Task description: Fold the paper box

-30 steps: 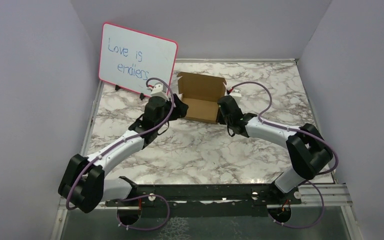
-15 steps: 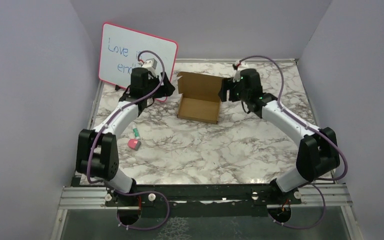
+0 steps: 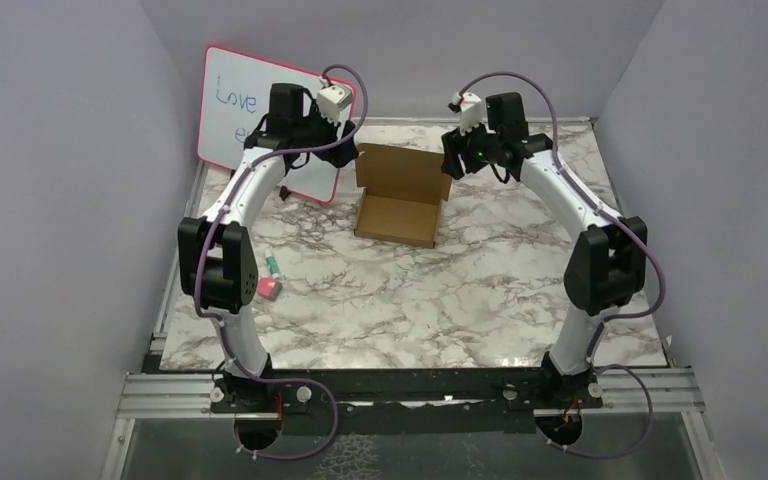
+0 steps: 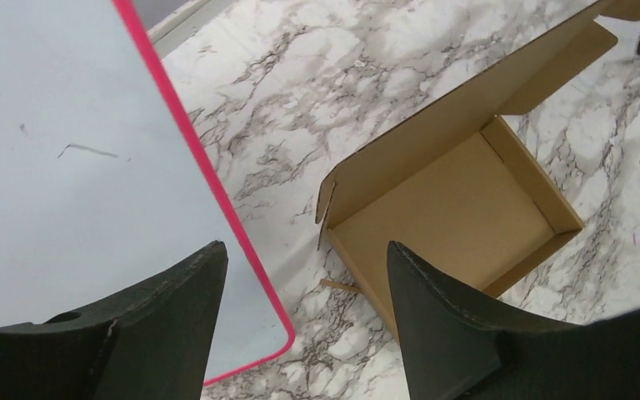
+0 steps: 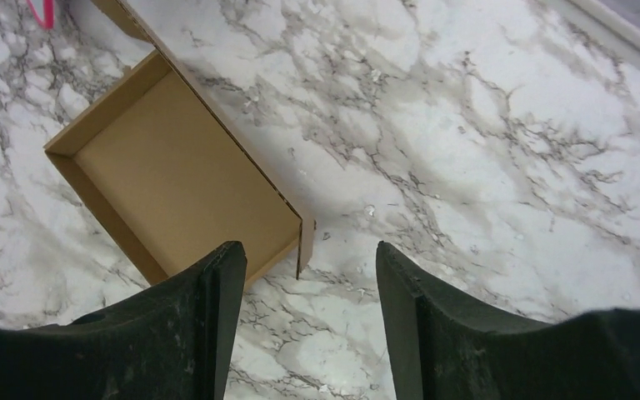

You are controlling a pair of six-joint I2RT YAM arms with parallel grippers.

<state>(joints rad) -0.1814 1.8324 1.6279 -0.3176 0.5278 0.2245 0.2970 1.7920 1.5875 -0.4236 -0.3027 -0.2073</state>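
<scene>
The shallow brown cardboard box [image 3: 397, 206] sat open on the white marbled table [image 3: 480, 290], towards its far edge. The left pincer [image 4: 304, 247] and right pincer [image 5: 307, 247] hung above it, fingers apart, gripping nothing.

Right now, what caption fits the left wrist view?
Open left hand hangs above the paper box, lid up, beside the pink-framed whiteboard.

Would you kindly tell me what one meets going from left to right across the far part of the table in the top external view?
whiteboard → left gripper → paper box → right gripper
</scene>
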